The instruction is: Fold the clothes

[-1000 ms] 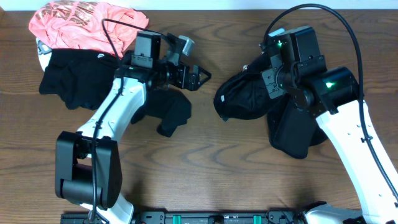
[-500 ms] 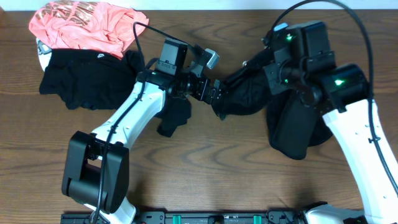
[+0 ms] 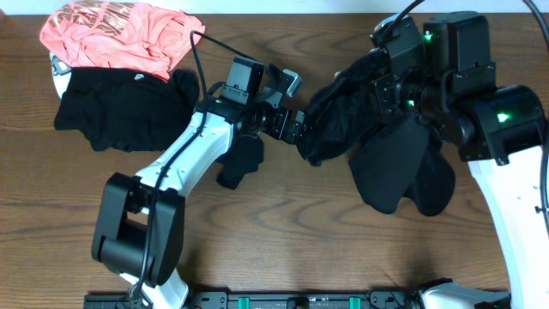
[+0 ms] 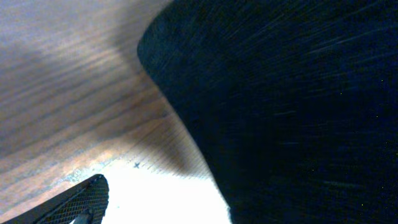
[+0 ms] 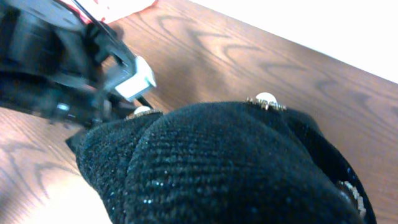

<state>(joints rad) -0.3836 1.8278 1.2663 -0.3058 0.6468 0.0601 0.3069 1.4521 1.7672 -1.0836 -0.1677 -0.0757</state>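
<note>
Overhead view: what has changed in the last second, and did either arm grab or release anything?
The left gripper swung right across the table and now sits at the near edge of the black speckled garment, jaws open, nothing taken yet. The right arm drew right and toward the far edge, keeping hold of that garment. The coral-pink shirt and matte black top stayed put.

robotics lab: wooden table (image 3: 283, 232) bearing two robot arms (image 3: 184, 159).
</note>
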